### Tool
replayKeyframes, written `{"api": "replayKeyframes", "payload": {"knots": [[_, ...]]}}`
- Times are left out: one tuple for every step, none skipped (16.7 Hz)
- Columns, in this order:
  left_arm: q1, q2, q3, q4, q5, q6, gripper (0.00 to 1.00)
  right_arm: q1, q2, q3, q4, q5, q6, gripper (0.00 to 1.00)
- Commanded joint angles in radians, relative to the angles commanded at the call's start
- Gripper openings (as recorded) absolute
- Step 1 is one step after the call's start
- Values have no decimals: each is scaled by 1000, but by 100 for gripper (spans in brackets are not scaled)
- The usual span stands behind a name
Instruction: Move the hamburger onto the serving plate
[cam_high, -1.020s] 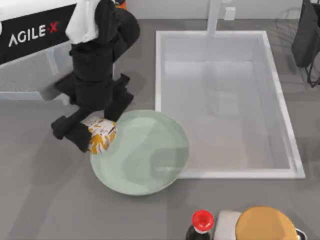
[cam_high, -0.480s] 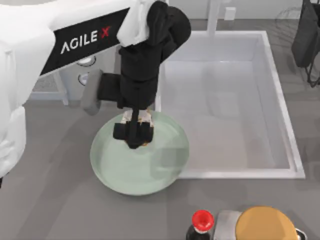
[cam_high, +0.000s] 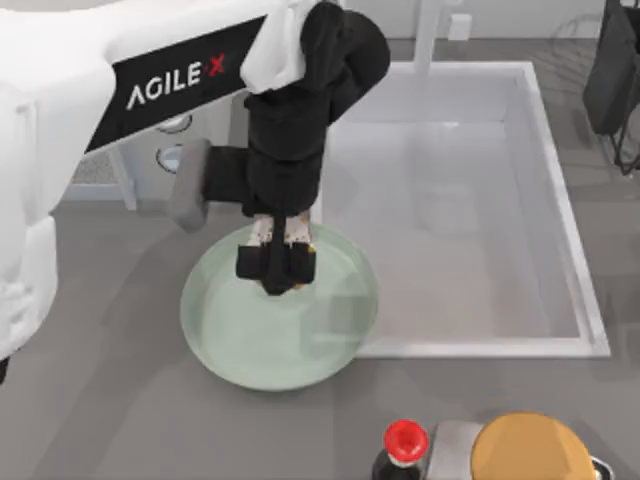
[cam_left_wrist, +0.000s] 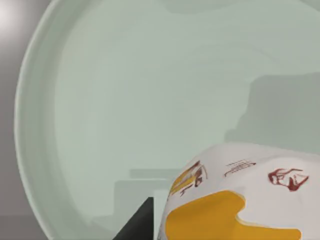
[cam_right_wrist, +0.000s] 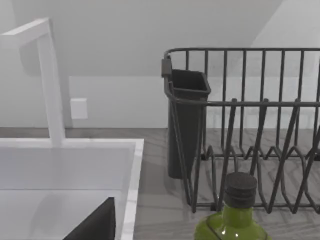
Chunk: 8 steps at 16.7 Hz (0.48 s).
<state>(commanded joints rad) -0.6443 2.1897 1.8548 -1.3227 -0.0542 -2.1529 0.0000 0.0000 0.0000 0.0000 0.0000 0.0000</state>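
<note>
1. Grey countertop (cam_high: 100, 400) carries the mint-green serving plate (cam_high: 240, 340) left of the white sink (cam_high: 450, 200).
2. Left gripper (cam_high: 277, 268), over the plate's far half, clamps the hamburger (cam_left_wrist: 240, 200).
3. Its crumpled white wrapper bears orange-yellow patches and dark red print.

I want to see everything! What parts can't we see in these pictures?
- The hamburger: the left wrist view's edge cuts it off; in the top view the left gripper covers most of it.
- Whether it touches the serving plate: cannot tell.
- The red-capped bottle and tan dome: cut by the top view's edge.
</note>
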Motion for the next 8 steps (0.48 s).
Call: {"api": "replayKeyframes", "payload": {"knots": [[-1,1,-13,14,0,1,0,0,0,0,0,0,0,100],[0,3,-33,38,-1,1,0,0,0,0,0,0,0,100],[1,5,-56,67,-1,1,0,0,0,0,0,0,0,100],[2,10,-83,98,-1,1,0,0,0,0,0,0,0,100],[1,16,-109,129,-1,1,0,0,0,0,0,0,0,100],[1,21,-129,151,-1,1,0,0,0,0,0,0,0,100],[1,23,-141,163,-1,1,0,0,0,0,0,0,0,100],[1,23,-142,165,-1,1,0,0,0,0,0,0,0,100]]}}
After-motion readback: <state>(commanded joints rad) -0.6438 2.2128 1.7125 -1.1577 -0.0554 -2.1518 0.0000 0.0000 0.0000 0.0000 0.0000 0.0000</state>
